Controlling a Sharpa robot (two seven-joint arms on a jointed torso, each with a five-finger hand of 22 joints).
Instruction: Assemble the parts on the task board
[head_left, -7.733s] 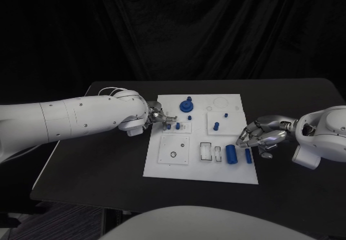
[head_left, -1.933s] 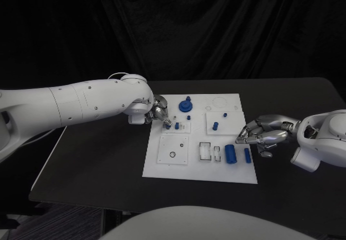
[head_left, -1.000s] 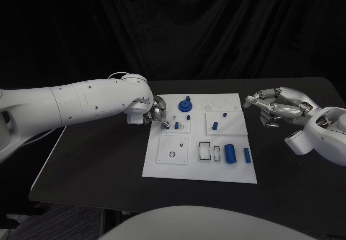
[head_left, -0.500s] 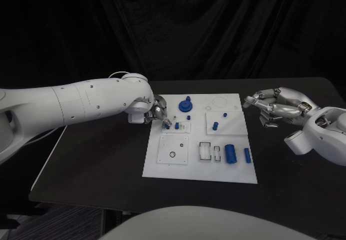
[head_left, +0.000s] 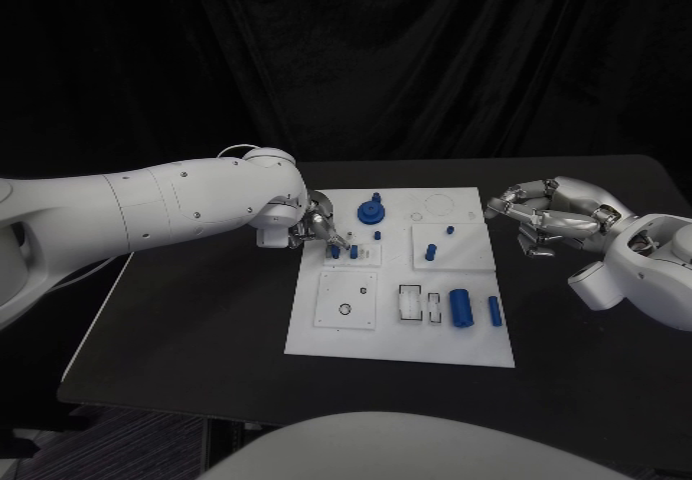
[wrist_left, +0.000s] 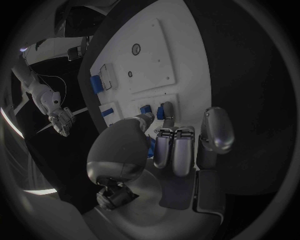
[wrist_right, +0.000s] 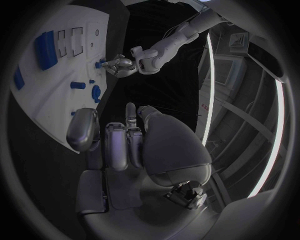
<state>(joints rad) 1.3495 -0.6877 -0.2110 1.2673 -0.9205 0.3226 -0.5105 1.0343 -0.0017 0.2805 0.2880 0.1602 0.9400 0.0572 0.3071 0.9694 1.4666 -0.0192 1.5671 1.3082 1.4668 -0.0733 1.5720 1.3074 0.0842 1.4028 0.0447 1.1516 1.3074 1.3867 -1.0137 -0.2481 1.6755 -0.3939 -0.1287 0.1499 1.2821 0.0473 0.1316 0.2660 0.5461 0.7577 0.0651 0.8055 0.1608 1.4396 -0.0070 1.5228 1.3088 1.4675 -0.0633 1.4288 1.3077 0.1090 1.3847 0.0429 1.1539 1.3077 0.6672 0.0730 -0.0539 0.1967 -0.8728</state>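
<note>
While our left hand (head_left: 320, 229) has its fingers at a small blue peg (head_left: 335, 252) on the task board (head_left: 404, 345), our right hand (head_left: 552, 215) hovers clenched, holding nothing.

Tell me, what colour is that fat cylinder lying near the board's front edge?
Blue; the cylinder shows best in the head view.

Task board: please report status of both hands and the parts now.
Left hand fingertips at small blue pegs, grip unclear. Right hand curled, empty, off task board. Nothing blocking.

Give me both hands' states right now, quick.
Left hand: fingers at a small blue part on the task board; whether it grips it cannot be told.
Right hand: fingers curled in, holding nothing, beside the board.
</note>
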